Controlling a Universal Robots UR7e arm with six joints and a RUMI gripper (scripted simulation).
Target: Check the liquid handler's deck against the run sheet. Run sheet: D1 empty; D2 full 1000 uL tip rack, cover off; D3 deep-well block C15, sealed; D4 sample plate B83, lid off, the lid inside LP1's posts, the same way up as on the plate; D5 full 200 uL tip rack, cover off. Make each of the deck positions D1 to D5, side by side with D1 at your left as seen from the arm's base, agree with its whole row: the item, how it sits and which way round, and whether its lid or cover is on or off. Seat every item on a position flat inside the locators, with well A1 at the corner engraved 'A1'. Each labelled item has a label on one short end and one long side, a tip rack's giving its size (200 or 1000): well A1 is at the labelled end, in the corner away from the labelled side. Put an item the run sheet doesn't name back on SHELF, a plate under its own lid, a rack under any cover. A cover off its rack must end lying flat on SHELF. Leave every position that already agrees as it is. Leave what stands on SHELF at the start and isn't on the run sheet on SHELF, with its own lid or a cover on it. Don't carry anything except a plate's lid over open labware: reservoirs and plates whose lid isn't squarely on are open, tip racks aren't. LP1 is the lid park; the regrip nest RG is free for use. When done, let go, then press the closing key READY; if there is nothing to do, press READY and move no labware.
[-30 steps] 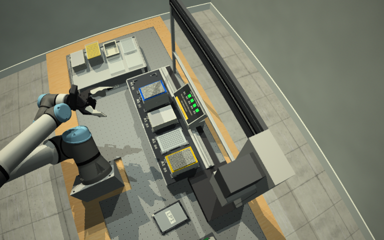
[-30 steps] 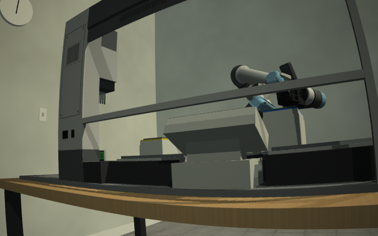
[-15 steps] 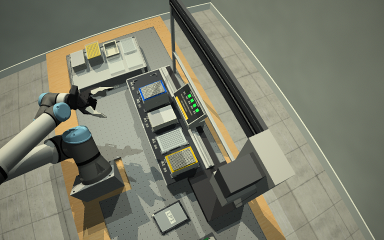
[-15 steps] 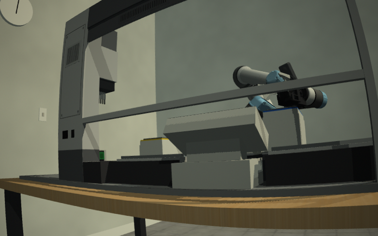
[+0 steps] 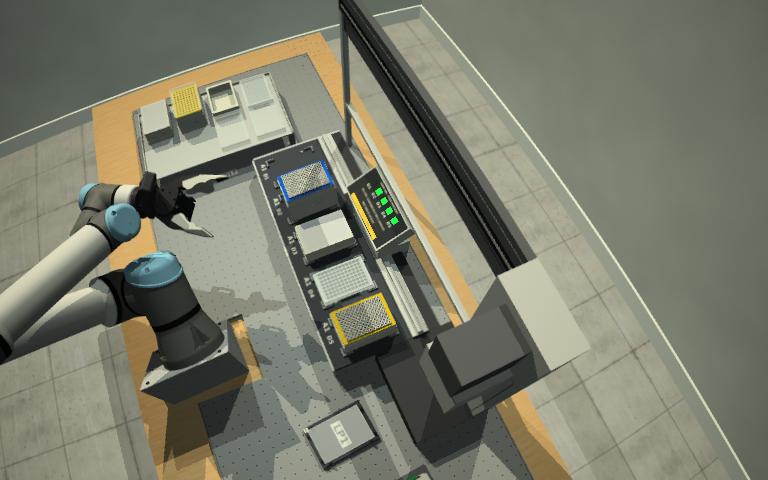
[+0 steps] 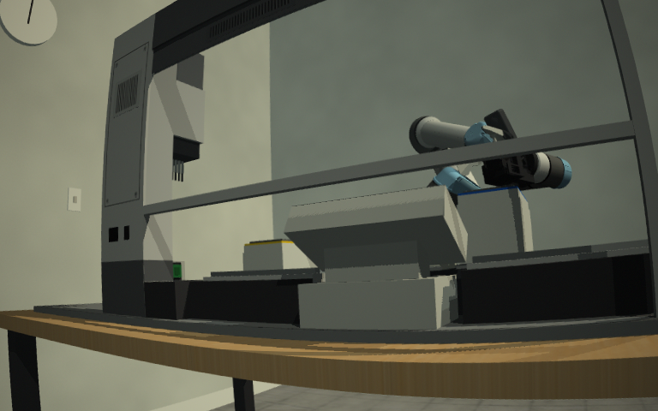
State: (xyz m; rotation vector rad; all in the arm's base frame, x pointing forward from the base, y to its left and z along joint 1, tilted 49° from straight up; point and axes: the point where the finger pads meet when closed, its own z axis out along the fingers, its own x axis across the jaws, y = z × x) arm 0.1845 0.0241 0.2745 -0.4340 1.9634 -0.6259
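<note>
Pincer (image 5: 206,206) is hanging released, gripping nothing, at left of frame between the shelf (image 5: 169,164) and deck (image 5: 294,271); lid park (image 5: 343,434) is sitting at bottom center.

The arm folds back, its hand (image 5: 195,204) spread wide (holding nothing).

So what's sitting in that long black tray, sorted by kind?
Tip racks: 2, blue-rimmed and yellow-rimmed
Sealed block: 1
Open well plate: 1
Total: 4; the slot nearest the shelf holds nothing.
</note>
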